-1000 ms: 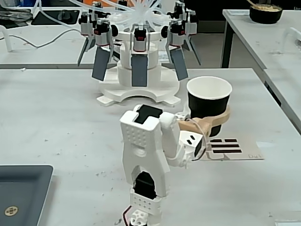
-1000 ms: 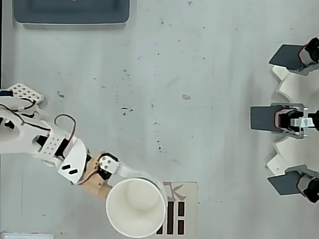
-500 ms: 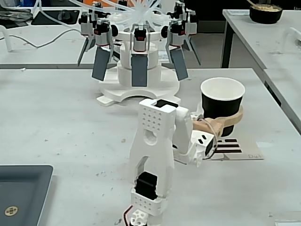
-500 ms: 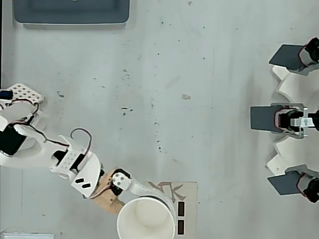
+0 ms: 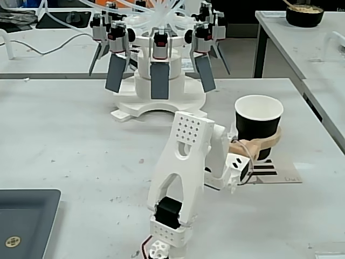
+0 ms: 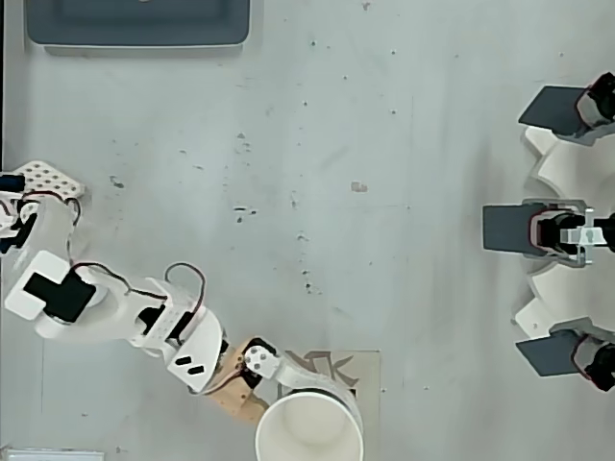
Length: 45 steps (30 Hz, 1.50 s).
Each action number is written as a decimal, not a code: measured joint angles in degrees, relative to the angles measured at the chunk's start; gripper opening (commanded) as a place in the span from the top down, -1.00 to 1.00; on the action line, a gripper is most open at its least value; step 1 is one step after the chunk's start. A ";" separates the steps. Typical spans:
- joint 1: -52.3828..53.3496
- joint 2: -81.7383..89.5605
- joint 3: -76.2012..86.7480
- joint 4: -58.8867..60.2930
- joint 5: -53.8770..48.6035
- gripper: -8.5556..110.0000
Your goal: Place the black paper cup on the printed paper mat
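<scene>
The black paper cup stands upright with its white inside showing, held by my gripper, whose beige fingers wrap around its lower half. From overhead the cup shows as a white circle at the bottom edge, with the gripper shut around it. The printed paper mat lies flat on the table under and just in front of the cup; its dark bars peek out beside the cup's base. In the overhead view the mat is mostly covered by the cup. The cup's base is clear of the mat.
A large white fixture with several dark grey paddles stands behind the arm, seen at the right edge from overhead. A dark grey tray sits front left, top left overhead. A dark bowl rests on another table.
The arm has stretched further out, carrying the cup to the right and lower in the fixed view, down over the mat. The cup now hides more of the mat's bars.
</scene>
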 measured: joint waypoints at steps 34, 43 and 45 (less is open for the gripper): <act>0.44 -19.16 -17.49 -0.97 2.46 0.63; 0.44 -20.74 -17.49 -0.97 2.46 0.36; 0.53 -20.57 -16.87 -0.35 2.46 0.29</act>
